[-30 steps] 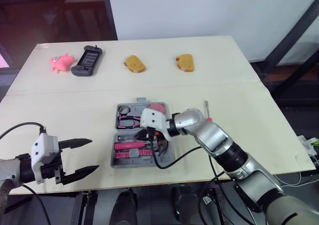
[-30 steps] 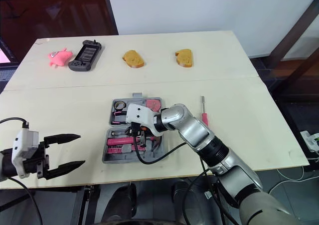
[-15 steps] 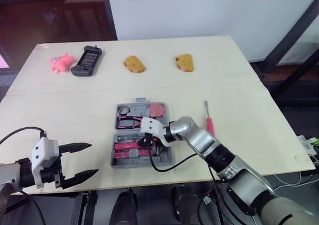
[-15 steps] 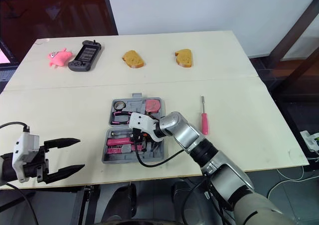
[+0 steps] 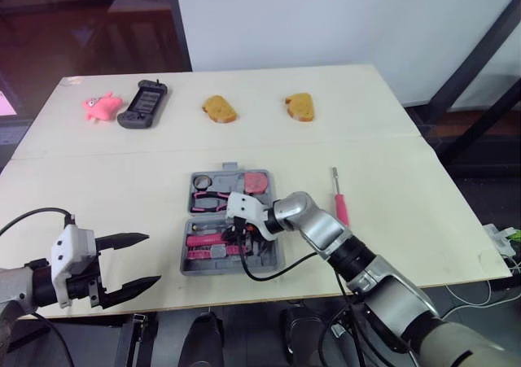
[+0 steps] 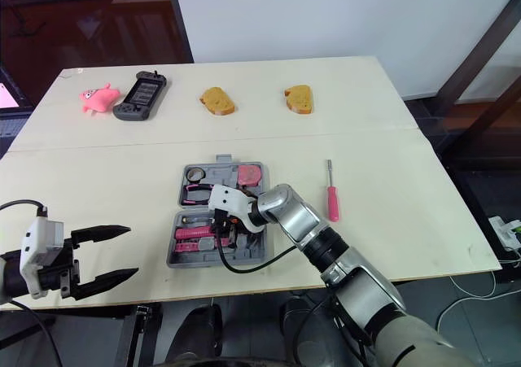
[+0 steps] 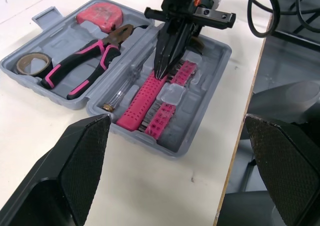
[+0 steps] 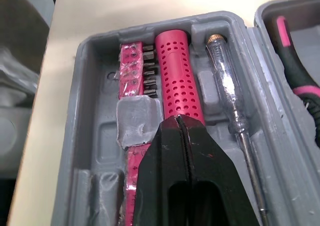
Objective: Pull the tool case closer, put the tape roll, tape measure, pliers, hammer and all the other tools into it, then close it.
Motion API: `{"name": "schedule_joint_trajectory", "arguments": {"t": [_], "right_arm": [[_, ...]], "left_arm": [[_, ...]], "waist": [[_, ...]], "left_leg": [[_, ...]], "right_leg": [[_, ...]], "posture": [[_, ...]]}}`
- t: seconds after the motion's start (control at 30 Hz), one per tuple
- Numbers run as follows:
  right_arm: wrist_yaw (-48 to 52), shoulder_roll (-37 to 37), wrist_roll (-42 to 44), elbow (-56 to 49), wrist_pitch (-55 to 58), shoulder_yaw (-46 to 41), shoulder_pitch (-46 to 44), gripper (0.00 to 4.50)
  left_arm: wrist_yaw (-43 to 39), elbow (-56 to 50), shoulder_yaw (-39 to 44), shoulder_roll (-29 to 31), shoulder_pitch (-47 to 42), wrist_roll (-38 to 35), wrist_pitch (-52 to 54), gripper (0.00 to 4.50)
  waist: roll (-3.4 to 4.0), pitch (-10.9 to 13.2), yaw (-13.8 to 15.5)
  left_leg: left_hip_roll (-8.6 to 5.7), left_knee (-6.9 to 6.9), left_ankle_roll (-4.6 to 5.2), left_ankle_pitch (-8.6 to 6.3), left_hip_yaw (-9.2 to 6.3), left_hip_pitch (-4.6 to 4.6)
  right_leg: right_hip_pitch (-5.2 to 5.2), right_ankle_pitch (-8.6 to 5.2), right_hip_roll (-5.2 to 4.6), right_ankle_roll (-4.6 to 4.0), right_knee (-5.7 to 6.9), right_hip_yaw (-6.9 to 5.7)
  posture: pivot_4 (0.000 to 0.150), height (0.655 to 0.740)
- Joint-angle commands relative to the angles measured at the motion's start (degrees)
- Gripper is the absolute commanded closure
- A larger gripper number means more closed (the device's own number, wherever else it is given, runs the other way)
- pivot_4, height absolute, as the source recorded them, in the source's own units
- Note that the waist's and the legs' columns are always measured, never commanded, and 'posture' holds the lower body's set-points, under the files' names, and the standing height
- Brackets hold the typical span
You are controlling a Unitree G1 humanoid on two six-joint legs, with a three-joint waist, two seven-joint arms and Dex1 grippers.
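Observation:
The grey tool case (image 5: 186, 264) lies open in the middle of the table. Its far half holds the tape roll (image 5: 202, 177), pink-handled pliers (image 5: 213, 196) and red tape measure (image 5: 257, 178). In the near half lie a pink perforated handle (image 8: 177, 80), a clear tester screwdriver (image 8: 230, 95) and pink bit strips (image 8: 131, 70). My right gripper (image 8: 178, 120) is shut, its tips pressing on the pink handle; the handle's head end is hidden under it. A pink screwdriver (image 5: 340, 203) lies on the table right of the case. My left gripper (image 5: 155, 259) hangs open at the table's front left.
Along the far side of the table lie a pink toy (image 5: 99, 107), a black game controller (image 5: 143, 103) and two bread pieces (image 5: 220, 107) (image 5: 299, 106). The table's front edge runs close in front of the case's near side.
My right gripper has come down from over the case's hinge into the near half, onto the pink handle. The left gripper has barely moved.

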Motion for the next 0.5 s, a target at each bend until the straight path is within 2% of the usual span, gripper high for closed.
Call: {"name": "schedule_joint_trajectory", "arguments": {"t": [0.03,0.3,0.5], "right_arm": [[1.1,-0.2,-1.6,6.5,3.0,2.2,2.7,4.46],[3.9,-1.0,-3.8,8.8,3.9,3.8,2.0,4.46],[5.1,0.5,1.8,3.4,-1.8,-2.7,1.1,4.46]], "left_arm": [[0.3,-0.8,0.5,-0.1,0.1,0.2,-0.5,0.0],[-0.3,-0.2,0.2,-0.1,0.5,0.7,-1.0,0.0],[0.0,0.2,0.4,-0.6,0.1,0.6,-0.8,0.0]], "waist": [[0.02,-0.2,0.0],[0.0,-0.4,0.1],[0.01,-0.5,0.2]], "left_leg": [[0.0,-0.01,0.0,0.0,0.0,0.0],[-0.01,-0.01,0.0,-0.01,0.01,0.02],[-0.01,-0.02,-0.01,-0.01,0.01,-0.01]], "right_leg": [[0.01,-0.02,0.0,-0.03,-0.01,0.0],[0.09,-0.1,-0.03,-0.14,-0.11,0.0],[0.09,-0.11,-0.03,-0.14,-0.17,0.0]], "posture": [[0.15,0.74],[0.15,0.74],[0.15,0.74]]}}
